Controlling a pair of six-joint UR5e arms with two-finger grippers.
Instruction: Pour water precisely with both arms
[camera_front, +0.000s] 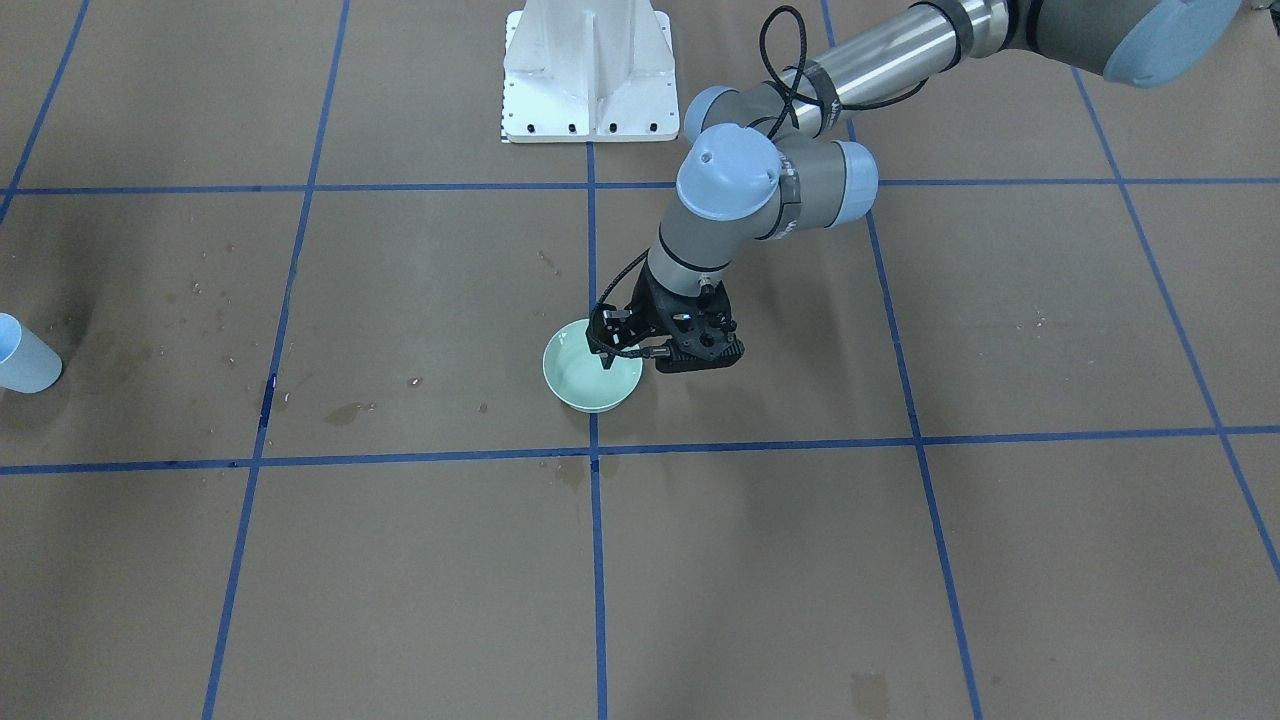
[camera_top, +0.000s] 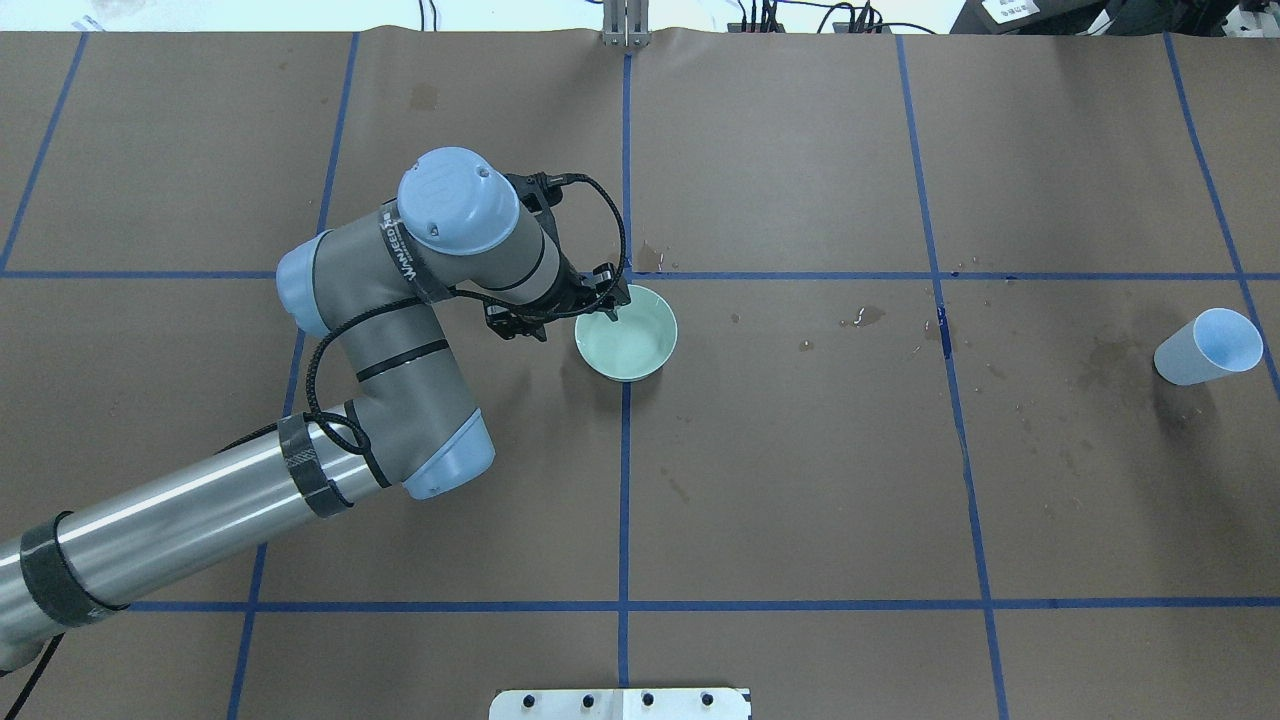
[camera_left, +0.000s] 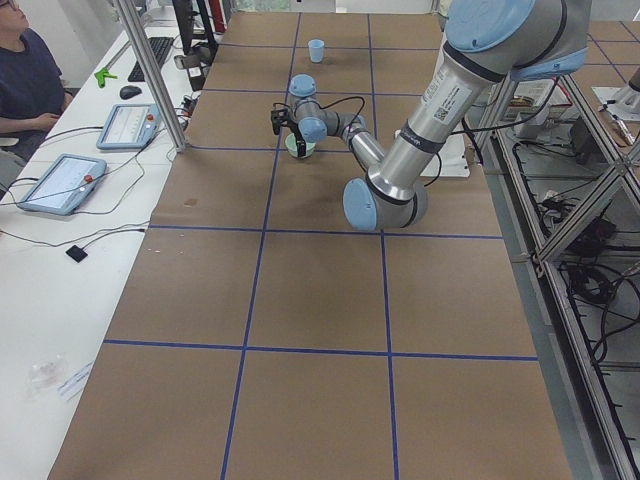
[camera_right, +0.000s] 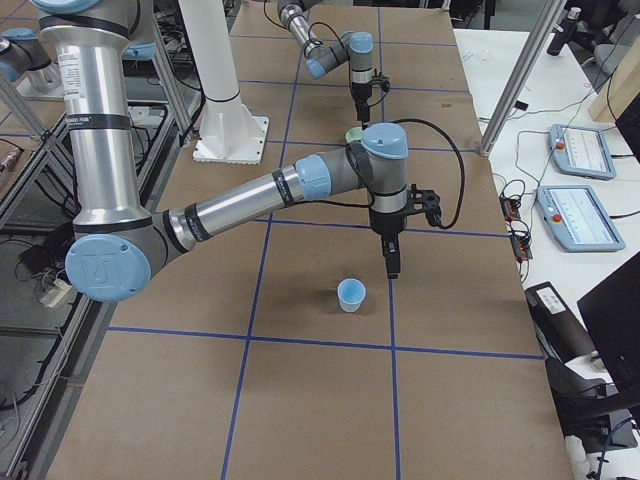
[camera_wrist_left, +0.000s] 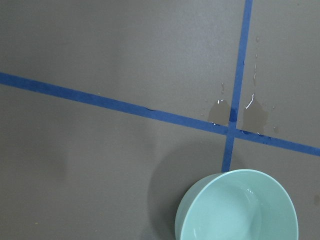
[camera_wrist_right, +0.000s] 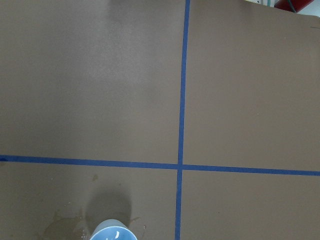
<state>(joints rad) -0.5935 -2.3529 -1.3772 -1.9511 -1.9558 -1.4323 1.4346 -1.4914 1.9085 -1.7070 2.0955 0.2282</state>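
A pale green bowl (camera_front: 585, 388) (camera_top: 640, 348) (camera_wrist_left: 235, 212) rests on the brown board at a blue tape crossing. My left gripper (camera_front: 607, 358) (camera_top: 610, 310) tilts down over its rim nearest the robot. The fingers are wide apart, just starting to close, with one tip inside the bowl. A light-blue cup (camera_top: 1205, 347) (camera_right: 351, 294) (camera_wrist_right: 113, 232) stands upright far to my right. My right gripper (camera_right: 392, 262) hangs just beside it, apart from it; I cannot tell if it is open or shut. Water shows as wet patches on the board and as faint glints inside the cup and bowl.
Wet patches (camera_wrist_left: 255, 115) lie at the tape crossing beyond the bowl, and darker stains (camera_top: 1100, 360) sit near the cup. The white pedestal (camera_front: 590, 70) stands at the robot's edge. A person (camera_left: 25, 80) sits at a side desk with tablets (camera_left: 60, 182).
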